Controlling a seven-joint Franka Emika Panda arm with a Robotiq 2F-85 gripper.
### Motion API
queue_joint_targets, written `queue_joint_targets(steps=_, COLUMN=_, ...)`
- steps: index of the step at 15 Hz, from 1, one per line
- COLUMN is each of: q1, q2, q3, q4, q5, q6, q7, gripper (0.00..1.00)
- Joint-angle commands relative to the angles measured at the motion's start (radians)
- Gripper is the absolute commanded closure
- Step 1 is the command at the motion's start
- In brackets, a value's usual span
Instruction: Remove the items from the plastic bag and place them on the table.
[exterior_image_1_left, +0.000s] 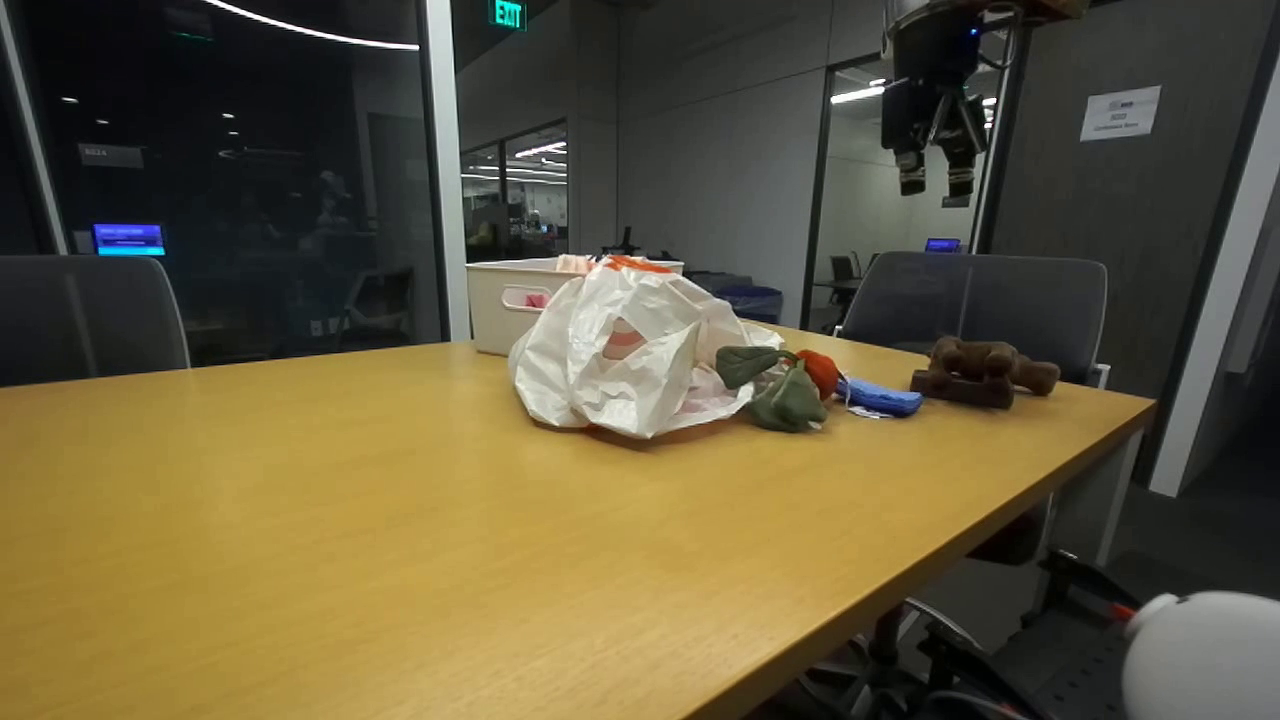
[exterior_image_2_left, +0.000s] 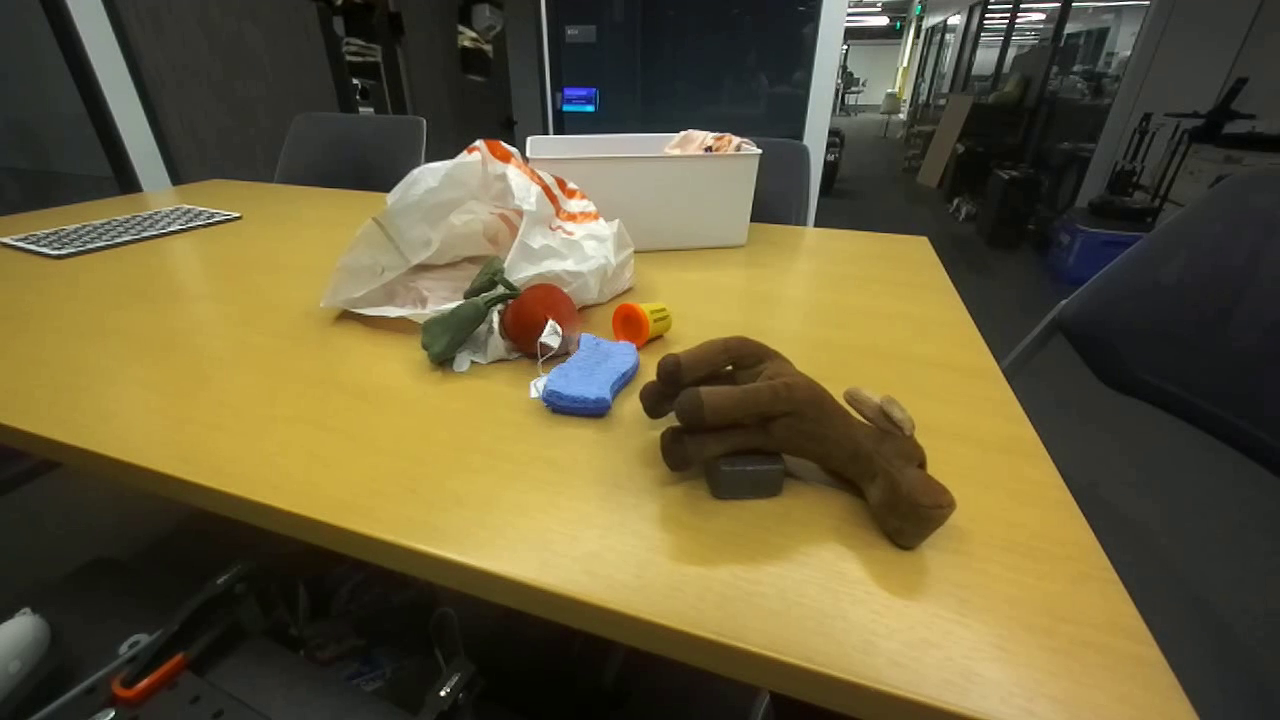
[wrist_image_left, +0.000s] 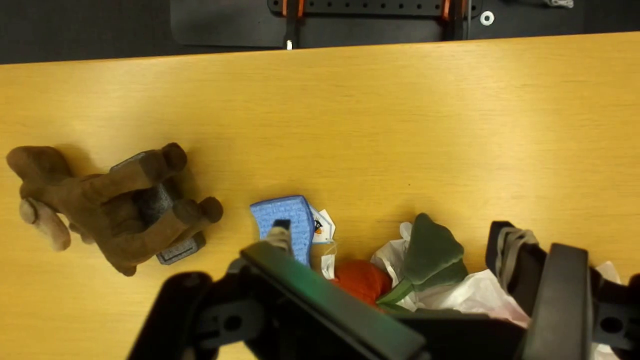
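Nearest in the wrist view, my gripper (wrist_image_left: 392, 237) stands spread wide with nothing in its grasp, and an exterior view shows it well above the table (exterior_image_1_left: 400, 520). Below, reading outward in an exterior view, the brown plush toy (exterior_image_2_left: 800, 410) lies over a black block (exterior_image_2_left: 745, 477), next comes the blue sponge (exterior_image_2_left: 590, 376), then the red-orange stuffed fruit (exterior_image_2_left: 535, 305), with an orange tub (exterior_image_2_left: 641, 324) on its side just beyond the sponge. Behind these slumps the white plastic bag (exterior_image_2_left: 490, 225), the fruit's grey-green leaves (exterior_image_2_left: 455, 328) lying at its mouth, and past it stands the white box (exterior_image_2_left: 690, 195). I'd judge this the closing stretch of the unpacking, though what, if anything, is left inside the bag is hidden from me. My next move, I think, calls for lowering the parted jaws over the fruit, pinching its soft body and none of the plastic, then drawing it clear of the mouth
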Motion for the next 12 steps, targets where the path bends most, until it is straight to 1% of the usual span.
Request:
queue_joint_targets(steps=1, q1=0.003, q2=0.001, q3=-0.002, q4=0.001, q5=0.0, q6=-0.003, q7=0.001, gripper=0.0)
queue_joint_targets(steps=3, q1=0.003, q2=0.001, q3=-0.002, q4=-0.001, q5=0.0, q6=-0.003, q7=0.001, gripper=0.0)
queue_joint_targets(steps=9, q1=-0.017, q2=-0.013, q3=0.001, q4=-0.005, q5=-0.023, q6=0.058, q7=0.055, gripper=0.0)
queue_joint_targets(steps=10, q1=-0.006, q2=0.001, q3=-0.001, q4=-0.007, q5=-0.009, q6=0.031, q7=0.032, gripper=0.0)
queue_joint_targets(steps=12, q1=-0.01, q2=0.001, q3=-0.001, q4=-0.007, q5=-0.011, q6=0.041, q7=0.039, gripper=0.0)
